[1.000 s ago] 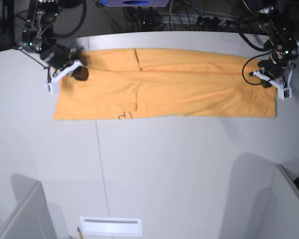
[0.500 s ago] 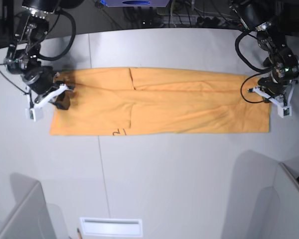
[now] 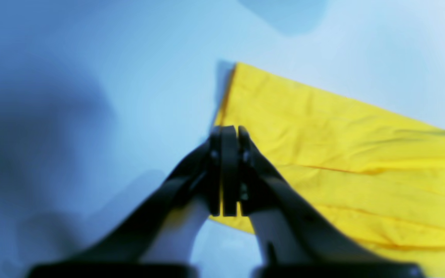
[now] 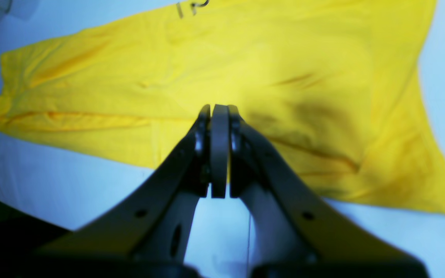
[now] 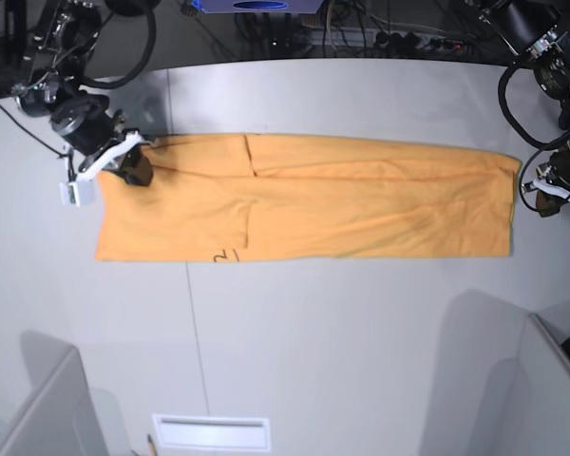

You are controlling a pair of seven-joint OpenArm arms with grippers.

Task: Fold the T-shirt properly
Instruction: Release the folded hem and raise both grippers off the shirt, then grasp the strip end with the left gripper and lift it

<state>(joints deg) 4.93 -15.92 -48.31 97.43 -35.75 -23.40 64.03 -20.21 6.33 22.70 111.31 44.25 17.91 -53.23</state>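
Observation:
The T-shirt (image 5: 361, 209) lies flat on the white table (image 5: 342, 332) as a long orange strip running left to right, with a bit of black print (image 5: 226, 256) at its front edge. My right gripper (image 5: 138, 173) hovers over the strip's far left corner. In the right wrist view its jaws (image 4: 219, 110) are pressed shut above the cloth (image 4: 245, 69), with nothing seen between them. My left gripper (image 5: 554, 190) is just past the strip's right end. In the left wrist view it (image 3: 224, 131) is shut in front of the shirt's edge (image 3: 342, 154), holding no cloth.
Grey partitions rise at the front left (image 5: 47, 408) and front right (image 5: 522, 380) corners. A white slotted plate (image 5: 211, 430) lies at the front edge. Cables (image 5: 361, 38) run along the dark back edge of the table.
The shirt was dragged toward the front and now lies still. My left gripper has moved right, off the shirt's end. My right gripper has moved up and slightly right over the corner.

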